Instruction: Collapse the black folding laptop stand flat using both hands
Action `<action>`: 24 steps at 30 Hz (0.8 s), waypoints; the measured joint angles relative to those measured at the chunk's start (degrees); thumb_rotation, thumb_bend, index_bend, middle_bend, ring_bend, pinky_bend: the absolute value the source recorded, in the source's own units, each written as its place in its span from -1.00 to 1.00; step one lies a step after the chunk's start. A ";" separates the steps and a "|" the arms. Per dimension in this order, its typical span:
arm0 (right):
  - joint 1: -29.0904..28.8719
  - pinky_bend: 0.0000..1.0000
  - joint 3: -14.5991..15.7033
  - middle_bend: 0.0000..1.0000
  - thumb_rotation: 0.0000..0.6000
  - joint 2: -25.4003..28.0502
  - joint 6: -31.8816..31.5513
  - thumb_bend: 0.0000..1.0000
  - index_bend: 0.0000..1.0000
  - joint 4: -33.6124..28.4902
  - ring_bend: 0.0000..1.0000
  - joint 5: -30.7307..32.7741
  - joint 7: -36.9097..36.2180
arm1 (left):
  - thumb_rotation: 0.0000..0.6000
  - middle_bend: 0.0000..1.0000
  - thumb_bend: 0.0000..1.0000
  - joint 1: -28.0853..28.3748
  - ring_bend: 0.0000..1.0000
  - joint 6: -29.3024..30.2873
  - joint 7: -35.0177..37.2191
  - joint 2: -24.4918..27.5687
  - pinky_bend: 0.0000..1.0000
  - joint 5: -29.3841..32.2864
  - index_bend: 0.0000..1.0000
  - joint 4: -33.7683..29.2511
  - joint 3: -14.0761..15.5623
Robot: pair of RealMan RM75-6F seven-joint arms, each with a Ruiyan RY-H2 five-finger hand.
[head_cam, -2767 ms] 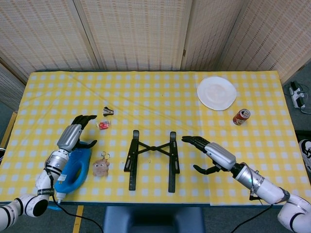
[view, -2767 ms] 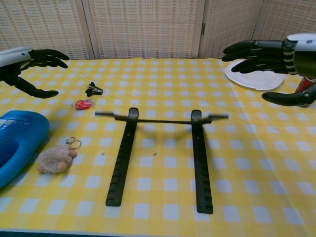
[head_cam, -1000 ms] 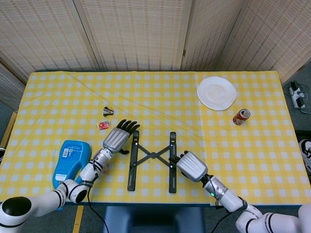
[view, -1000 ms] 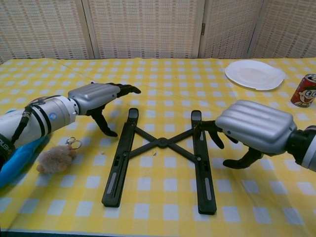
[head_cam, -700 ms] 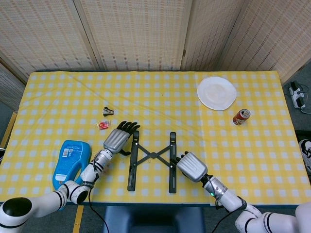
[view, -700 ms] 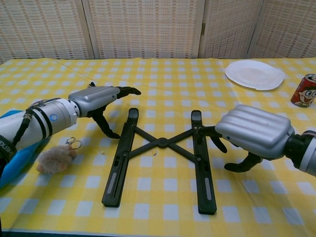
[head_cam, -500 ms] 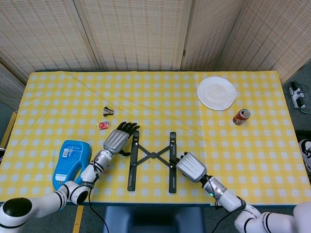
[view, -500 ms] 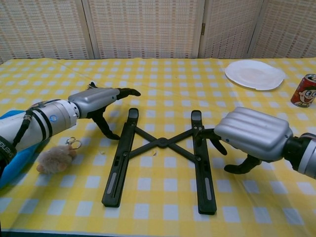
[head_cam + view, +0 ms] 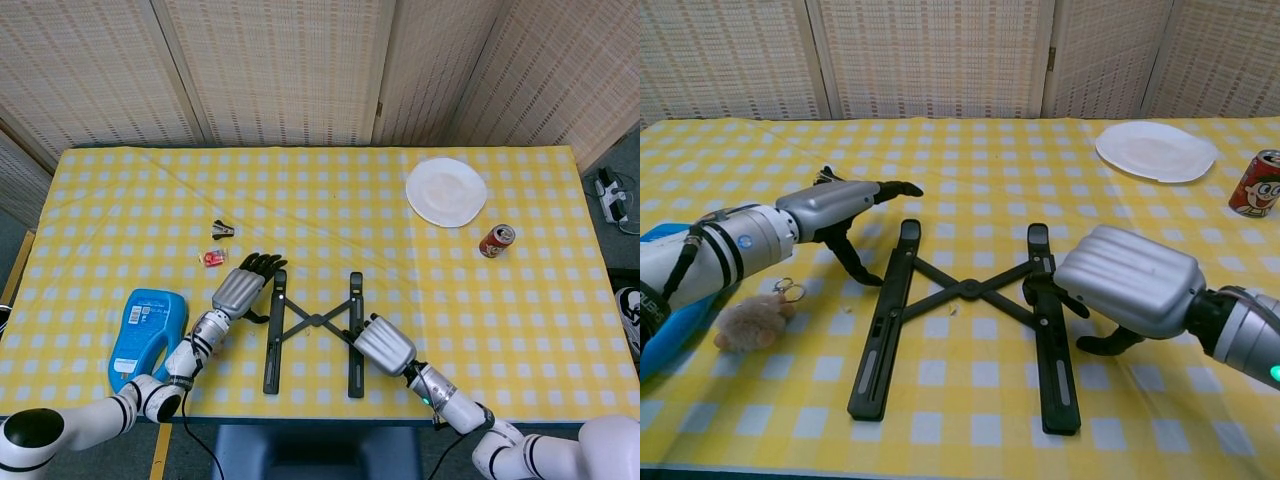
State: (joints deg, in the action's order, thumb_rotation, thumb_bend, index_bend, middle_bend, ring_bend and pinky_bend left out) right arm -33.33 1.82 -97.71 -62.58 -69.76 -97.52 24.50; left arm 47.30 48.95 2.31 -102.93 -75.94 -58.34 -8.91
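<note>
Beside laptop stand (image 9: 965, 300), both robot hands, seemingly touching

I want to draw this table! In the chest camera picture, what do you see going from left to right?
Blue bottle → fuzzy keychain toy → left hand → black laptop stand → right hand → white plate → red soda can.
</note>
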 measured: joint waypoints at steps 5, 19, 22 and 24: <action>-0.49 0.24 0.10 0.29 1.00 -1.53 -0.55 -0.45 -0.25 1.85 0.36 -0.84 -0.11 | 1.00 -0.86 -0.76 -0.04 -0.91 -0.20 0.48 0.14 -1.00 -0.11 -0.94 -0.65 0.11; -1.51 0.24 0.19 0.29 1.00 -4.76 -2.66 -0.45 -0.25 4.84 0.36 -2.74 -0.84 | 1.00 -0.86 -0.76 0.13 -0.91 -1.03 1.23 0.16 -1.00 0.11 -0.94 -1.98 0.09; -1.79 0.24 0.12 0.29 1.00 -5.19 -2.70 -0.45 -0.25 5.10 0.36 -2.89 -0.70 | 1.00 -0.86 -0.76 0.15 -0.91 -1.11 1.20 0.17 -1.00 0.19 -0.94 -2.22 0.08; -1.90 0.24 0.09 0.29 1.00 -5.33 -2.82 -0.45 -0.25 5.10 0.36 -2.94 -0.74 | 1.00 -0.86 -0.76 0.15 -0.91 -1.15 1.17 0.19 -1.00 0.27 -0.94 -2.35 0.06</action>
State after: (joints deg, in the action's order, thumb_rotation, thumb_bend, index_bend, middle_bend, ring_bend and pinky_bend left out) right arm -35.23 1.91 -103.04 -65.40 -64.65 -100.46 23.76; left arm 47.45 47.80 3.48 -102.74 -75.67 -60.70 -8.85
